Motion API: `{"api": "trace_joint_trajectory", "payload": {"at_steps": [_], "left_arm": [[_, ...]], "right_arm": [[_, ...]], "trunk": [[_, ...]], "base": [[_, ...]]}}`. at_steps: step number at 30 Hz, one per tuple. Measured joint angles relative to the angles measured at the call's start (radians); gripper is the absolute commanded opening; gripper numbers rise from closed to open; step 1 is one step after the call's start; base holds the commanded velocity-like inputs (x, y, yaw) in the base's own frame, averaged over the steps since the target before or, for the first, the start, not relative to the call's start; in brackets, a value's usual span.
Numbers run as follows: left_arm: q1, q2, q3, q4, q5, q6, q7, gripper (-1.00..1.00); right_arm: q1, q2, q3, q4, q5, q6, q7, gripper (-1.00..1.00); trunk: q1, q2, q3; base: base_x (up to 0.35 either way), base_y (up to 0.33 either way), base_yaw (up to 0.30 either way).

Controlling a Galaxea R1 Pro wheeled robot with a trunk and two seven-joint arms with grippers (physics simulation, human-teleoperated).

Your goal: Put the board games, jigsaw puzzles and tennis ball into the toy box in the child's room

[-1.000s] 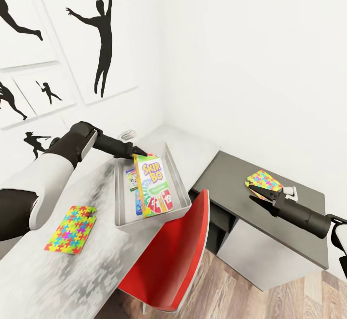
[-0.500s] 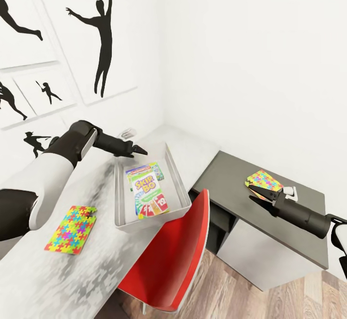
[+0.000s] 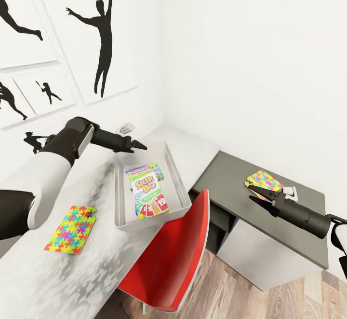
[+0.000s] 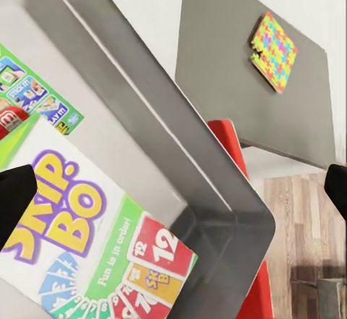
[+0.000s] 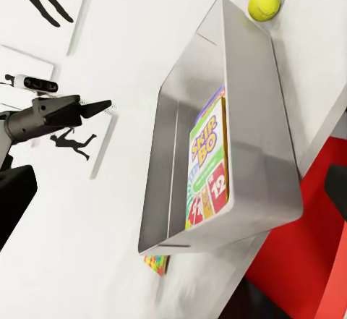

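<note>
Your left arm (image 3: pixel 46 164) has a white shell segment between black joints, tapering to a slim black gripper (image 3: pixel 140 145). Your right arm (image 3: pixel 308 220) is black with 2 pointed fingers (image 3: pixel 255 194).

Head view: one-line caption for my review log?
Skip-Bo box lies in the toy box; left gripper hovers open above it.

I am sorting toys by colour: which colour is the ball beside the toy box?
Yellow-green tennis ball; right wrist view shows it best.

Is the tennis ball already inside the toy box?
No, in the right wrist view the tennis ball lies on the table just outside the toy box, by its far corner.
</note>
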State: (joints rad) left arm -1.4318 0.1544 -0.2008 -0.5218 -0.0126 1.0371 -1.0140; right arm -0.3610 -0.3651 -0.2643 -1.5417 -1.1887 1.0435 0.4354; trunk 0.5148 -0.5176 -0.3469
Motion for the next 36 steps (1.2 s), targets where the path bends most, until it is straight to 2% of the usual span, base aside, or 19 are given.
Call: {"api": "trace_joint_trajectory", "payload": {"at_steps": [3,6,10,14,18,23,27,36], "left_arm": [[0.0,0.002,0.067,-0.004,0.001,0.002,0.0,1.0],[0.001,0.003,0.12,-0.005,0.002,0.003,0.0,1.0],[0.002,0.008,0.155,-0.005,0.002,0.005,-0.001,1.0],[0.003,0.016,0.166,-0.005,0.005,0.006,-0.002,1.0],[0.003,0.035,0.175,-0.003,0.012,0.005,-0.013,1.0],[0.006,0.044,0.183,-0.001,0.017,0.004,-0.08,1.0],[0.007,0.046,0.184,0.0,0.014,0.004,-0.124,1.0],[0.009,0.047,0.183,-0.001,0.011,0.004,-0.148,1.0]], "right_arm": [[0.0,0.0,0.001,0.0,0.0,0.0,0.0,1.0],[0.001,0.0,0.001,0.0,0.0,0.0,0.0,1.0],[0.001,0.0,0.002,0.0,0.0,0.0,0.0,1.0],[0.001,0.0,0.002,0.0,0.0,0.0,0.0,1.0],[0.001,0.0,0.003,0.0,0.001,0.0,0.0,1.0],[0.001,0.0,0.002,0.001,0.001,0.0,0.0,1.0],[0.002,0.0,0.002,0.002,0.001,0.0,0.001,1.0],[0.001,0.0,0.003,0.002,0.001,0.0,0.0,1.0]], "trunk": [[0.0,0.0,0.0],[0.0,0.0,0.0],[-0.015,0.028,0.012],[-0.031,0.056,0.025],[-0.046,0.084,0.038],[-0.065,0.119,0.053],[-0.065,0.12,0.054],[-0.065,0.119,0.054]], "base": [[0.0,0.0,0.0],[0.0,0.0,0.0],[0.0,0.0,0.0],[0.0,0.0,0.0],[0.0,0.0,0.0],[0.0,0.0,0.0],[-0.111,0.0,0.0],[-0.114,0.0,0.0]]}}
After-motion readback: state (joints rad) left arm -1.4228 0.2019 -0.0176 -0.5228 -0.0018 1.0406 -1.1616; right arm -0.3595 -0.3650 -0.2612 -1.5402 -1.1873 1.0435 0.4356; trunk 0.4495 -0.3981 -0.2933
